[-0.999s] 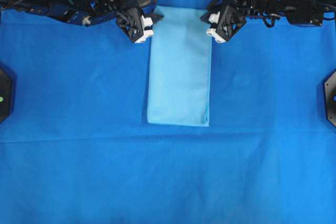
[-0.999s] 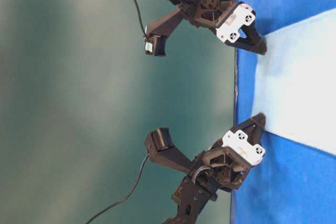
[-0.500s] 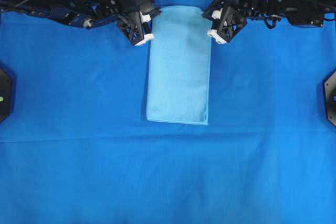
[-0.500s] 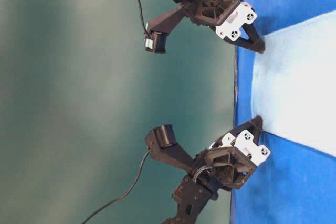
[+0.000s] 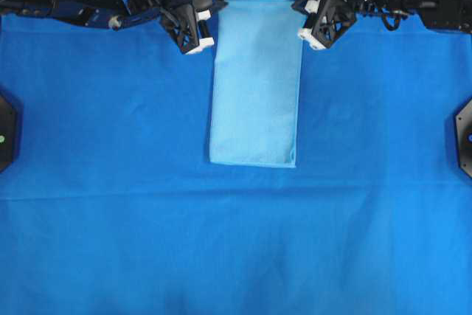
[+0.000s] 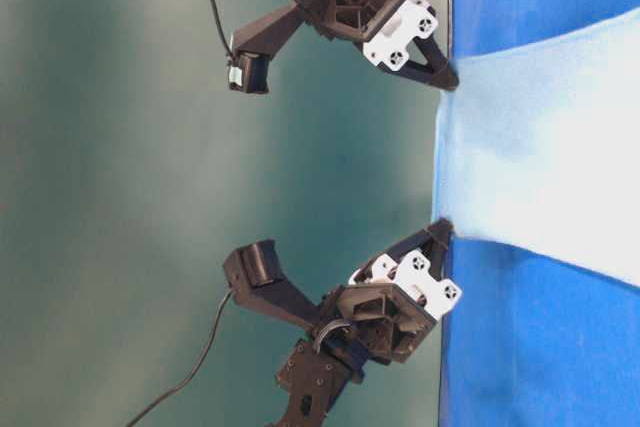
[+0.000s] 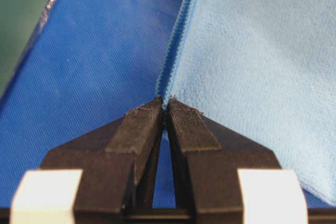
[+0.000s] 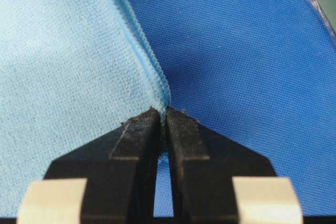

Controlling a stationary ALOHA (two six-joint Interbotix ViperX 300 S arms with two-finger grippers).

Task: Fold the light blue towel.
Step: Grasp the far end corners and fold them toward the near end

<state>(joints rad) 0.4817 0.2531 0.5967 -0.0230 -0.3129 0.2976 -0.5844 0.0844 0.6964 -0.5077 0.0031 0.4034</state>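
Both my grippers now pinch the towel (image 5: 255,82) at its far corners, where a second ago their jaws stood apart just outside those corners. The left gripper (image 7: 165,109) is clamped on the left corner, the right gripper (image 8: 162,115) on the right one. Since the earlier overhead frame the towel's far edge has drawn up toward the top of the picture, and its near edge has slid that way too.

From overhead I see the towel as a long, narrow folded strip lying on the sheet (image 5: 110,182), its far end between the two arms. That view shows the fingertips. The table-level view shows what it cannot: the far edge is lifted off the sheet and stretched taut between the two black tips. The wrist views show each pair of jaws pressed together on the very corner, with the stitched hem running away from the pinch.

The towel is pale blue, with a soft, fine nap and a ribbed, slightly darker hem. The sheet beneath is deeper blue with a tight flat weave. The fingers (image 7: 139,129) are black, wedge-shaped and ridged at the pads.
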